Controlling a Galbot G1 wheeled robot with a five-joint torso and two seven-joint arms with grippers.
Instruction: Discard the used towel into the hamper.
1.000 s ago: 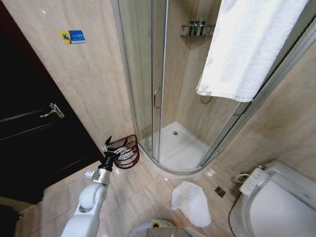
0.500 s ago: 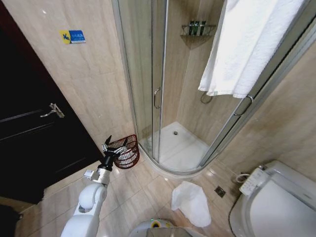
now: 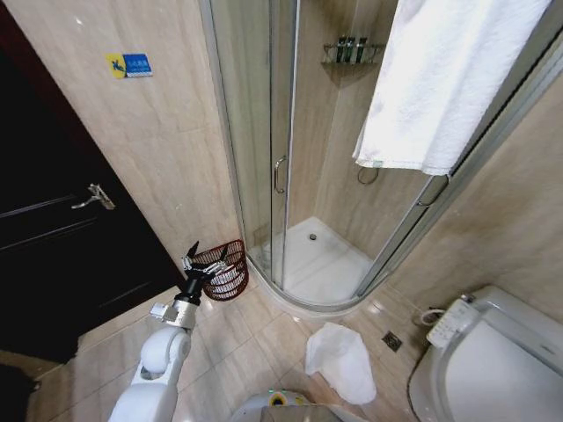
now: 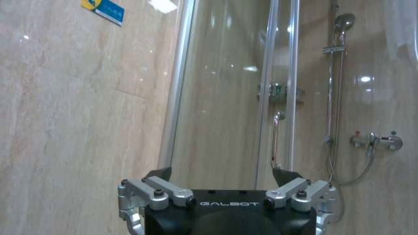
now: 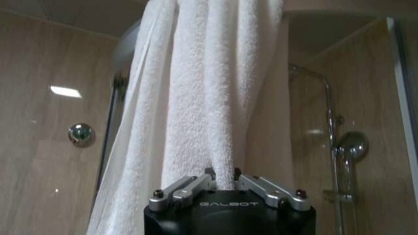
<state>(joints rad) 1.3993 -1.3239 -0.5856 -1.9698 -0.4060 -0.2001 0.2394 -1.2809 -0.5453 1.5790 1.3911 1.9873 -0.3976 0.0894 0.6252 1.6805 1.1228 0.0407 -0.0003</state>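
Note:
A white towel (image 3: 440, 79) hangs at the upper right in the head view, in front of the glass shower enclosure. In the right wrist view my right gripper (image 5: 222, 174) is shut on the towel (image 5: 209, 98), which drapes down from above. The hamper (image 3: 230, 272), a small reddish-brown wire basket, stands on the floor against the wall beside the shower. My left gripper (image 3: 205, 261) hovers just in front of the hamper, open and holding nothing. Its spread fingers (image 4: 160, 182) show in the left wrist view, facing the shower glass.
A crumpled white cloth (image 3: 341, 359) lies on the tiled floor in the middle. The curved shower enclosure (image 3: 281, 176) is behind it, a toilet (image 3: 493, 360) at the lower right, and a dark door (image 3: 53, 229) on the left.
The hanging towel's lower hem has risen slightly and shifted a little right, uncovering part of the shower rail handle. The left arm has not moved.

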